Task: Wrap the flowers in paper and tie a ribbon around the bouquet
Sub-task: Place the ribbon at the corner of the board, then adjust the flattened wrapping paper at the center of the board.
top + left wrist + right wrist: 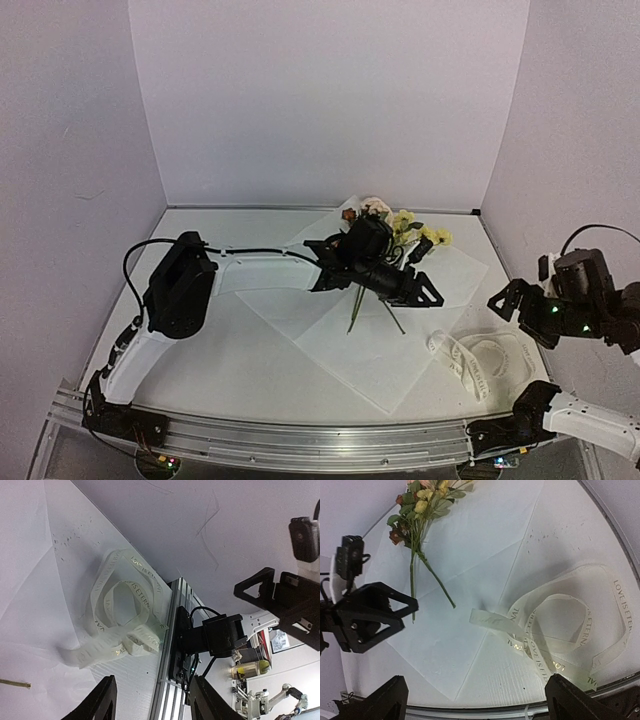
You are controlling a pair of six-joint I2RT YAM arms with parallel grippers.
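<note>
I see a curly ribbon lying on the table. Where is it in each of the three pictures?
Top external: the ribbon lies lower right, by the paper's right corner.
Left wrist: ribbon centre left, looped by the paper's edge.
Right wrist: ribbon lower right, looped.
Shared landmark: the white paper it touches.

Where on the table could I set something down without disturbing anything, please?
Bare table lies near-left, between the left arm and the paper, and in the back-left corner. Crowded: the centre, with the left claw by the flowers, and near-right, with the ribbon near the right claw.
</note>
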